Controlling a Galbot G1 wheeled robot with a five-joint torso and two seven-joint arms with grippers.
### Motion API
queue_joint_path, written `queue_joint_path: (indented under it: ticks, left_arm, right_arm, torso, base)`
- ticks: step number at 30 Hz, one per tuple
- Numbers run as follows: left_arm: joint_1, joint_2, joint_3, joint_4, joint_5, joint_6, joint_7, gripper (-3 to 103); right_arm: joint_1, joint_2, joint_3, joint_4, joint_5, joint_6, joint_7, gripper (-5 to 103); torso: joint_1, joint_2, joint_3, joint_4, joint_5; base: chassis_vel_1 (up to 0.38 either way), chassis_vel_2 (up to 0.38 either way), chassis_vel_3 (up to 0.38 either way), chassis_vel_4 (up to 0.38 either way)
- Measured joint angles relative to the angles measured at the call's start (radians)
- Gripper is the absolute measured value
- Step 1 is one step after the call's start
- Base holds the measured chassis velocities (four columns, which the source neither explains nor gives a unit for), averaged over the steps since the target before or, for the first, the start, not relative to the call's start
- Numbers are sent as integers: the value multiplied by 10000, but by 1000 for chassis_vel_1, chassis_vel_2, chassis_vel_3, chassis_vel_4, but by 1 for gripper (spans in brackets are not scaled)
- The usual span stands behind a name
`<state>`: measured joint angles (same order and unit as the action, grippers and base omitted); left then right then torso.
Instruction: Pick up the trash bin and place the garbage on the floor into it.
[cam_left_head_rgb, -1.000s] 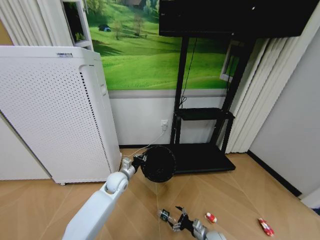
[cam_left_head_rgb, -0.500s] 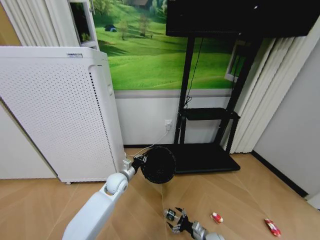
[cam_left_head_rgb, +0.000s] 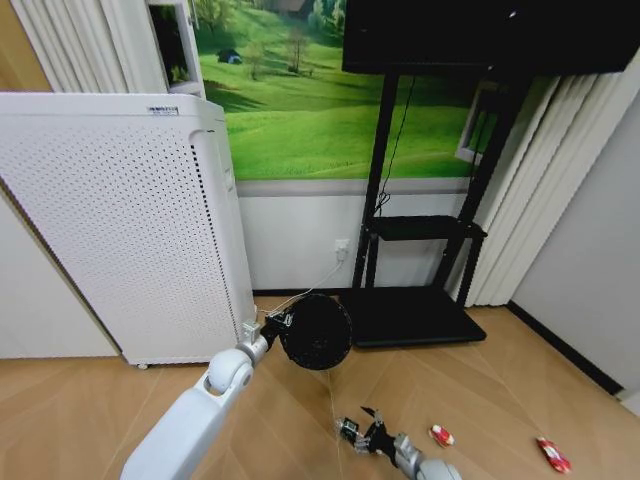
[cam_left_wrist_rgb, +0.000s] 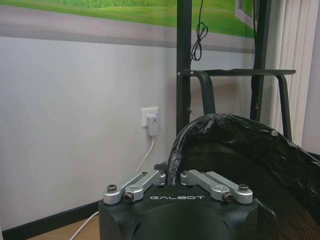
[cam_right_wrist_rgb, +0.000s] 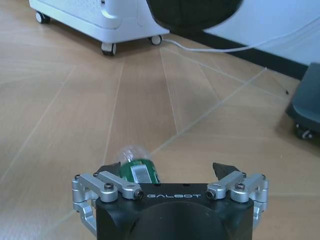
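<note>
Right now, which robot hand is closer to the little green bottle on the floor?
Right. The right gripper hangs open just over the bottle, which lies by one finger. The left gripper is up higher, holding the trash bin by its rim.

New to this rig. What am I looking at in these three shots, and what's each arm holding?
It is a wheeled two-armed robot. The wide shot is from its head camera; the other two come from cameras on its wrists. The left gripper is clamped on the rim of the trash bin, a black lined bin held up off the wooden floor. The right gripper is low over the floor, fingers open around a small bottle with a green label, not yet gripped. Two red-and-white wrappers lie further right. The big white appliance is just furniture.
</note>
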<state>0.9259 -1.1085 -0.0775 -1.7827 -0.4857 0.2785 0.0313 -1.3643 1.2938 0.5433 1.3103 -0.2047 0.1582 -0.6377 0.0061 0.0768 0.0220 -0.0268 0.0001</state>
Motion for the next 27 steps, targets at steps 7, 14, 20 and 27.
queue_joint_path:
  ticks: [7, 14, 20, 27]
  left_arm:
    - [18, 29, -18, -58, 0, -3, 23, 7]
    - [-41, 38, 7, -65, -10, -3, 26, 7]
    - [8, 76, 25, -167, -28, -3, 21, 7]
    - [24, 104, 3, -219, -54, -3, 15, 7]
  right_arm:
    - [29, -158, -145, -266, 634, -525, -212, 100]
    - [30, 58, -403, -526, 855, -781, -256, 100]
    - [562, 261, -530, -1365, 489, -740, 18, 100]
    - [824, 256, -531, -1843, 91, -570, 39, 103]
  torso:
    - [0, 0, 0, 1, -1]
    - [0, 0, 1, 0, -2]
    - [0, 0, 0, 2, 0]
    - [0, -1, 0, 2, -2]
  base:
    - [0, 0, 0, 0]
    - [0, 0, 0, 0]
    - [0, 0, 0, 0]
    - [0, 0, 0, 0]
